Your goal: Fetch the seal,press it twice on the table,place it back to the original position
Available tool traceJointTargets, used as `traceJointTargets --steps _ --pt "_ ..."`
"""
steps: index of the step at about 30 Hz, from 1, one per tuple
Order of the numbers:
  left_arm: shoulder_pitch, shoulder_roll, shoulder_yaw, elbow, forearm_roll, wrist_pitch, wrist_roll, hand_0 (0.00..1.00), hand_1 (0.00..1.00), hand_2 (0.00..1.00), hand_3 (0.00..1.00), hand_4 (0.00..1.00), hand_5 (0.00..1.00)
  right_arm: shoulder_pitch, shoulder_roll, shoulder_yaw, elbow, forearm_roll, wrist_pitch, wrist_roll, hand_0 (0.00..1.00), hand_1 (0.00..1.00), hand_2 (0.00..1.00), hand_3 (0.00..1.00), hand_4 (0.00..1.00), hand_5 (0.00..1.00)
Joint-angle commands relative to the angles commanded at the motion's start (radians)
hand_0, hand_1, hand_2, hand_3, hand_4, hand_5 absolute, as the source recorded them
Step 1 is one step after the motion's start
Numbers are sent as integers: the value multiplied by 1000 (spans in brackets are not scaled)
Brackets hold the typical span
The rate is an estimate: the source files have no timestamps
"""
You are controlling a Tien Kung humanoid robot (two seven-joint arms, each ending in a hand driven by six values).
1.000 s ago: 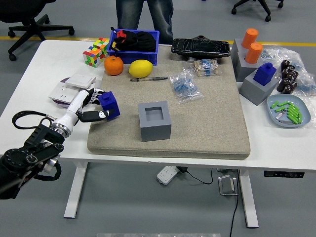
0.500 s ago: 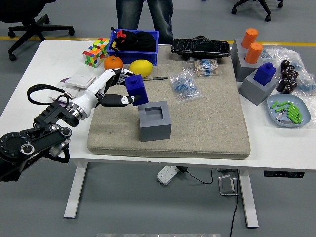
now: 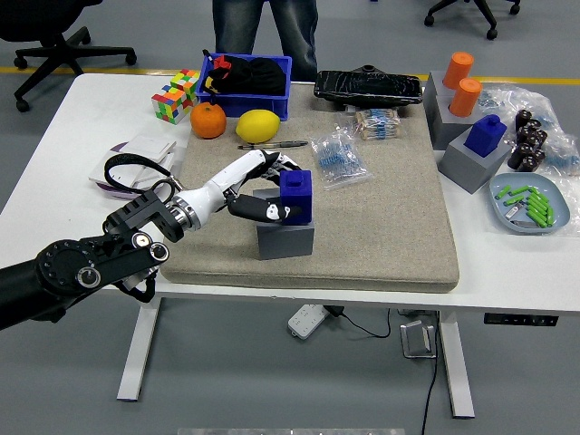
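Over a beige mat (image 3: 381,227), left hand (image 3: 258,186) extends rightward; fingers (image 3: 263,210) clasp blue seal (image 3: 296,195) atop grey holder (image 3: 285,237).

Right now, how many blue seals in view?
2. One blue seal is in the left hand, at the gray holder mid-mat. The second blue seal stands in a gray holder at the table's right. None visibly hidden.

You've got a dark blue seal (image 3: 296,195), grey holder block (image 3: 285,237), beige mat (image 3: 381,227), white table (image 3: 54,163), white-and-black left hand (image 3: 258,192).
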Motion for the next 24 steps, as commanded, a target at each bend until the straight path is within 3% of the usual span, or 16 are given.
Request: traceJointTargets --steps 5,12,24 --pt "-2 -9 7 36 -5 0 2 627 467 467 579 687 2 -1 1 1 0 0 0 0 708 622 620 596 697 487" --pt "3 -2 17 65 -14 -2 2 627 467 468 579 690 2 0 1 2 1 1 0 1 708 622 620 597 697 487" --pt "8 27 10 47 -9 -7 5 626 466 467 579 692 2 -2 2 8 2 -2 -1 1 706 621 620 597 697 486"
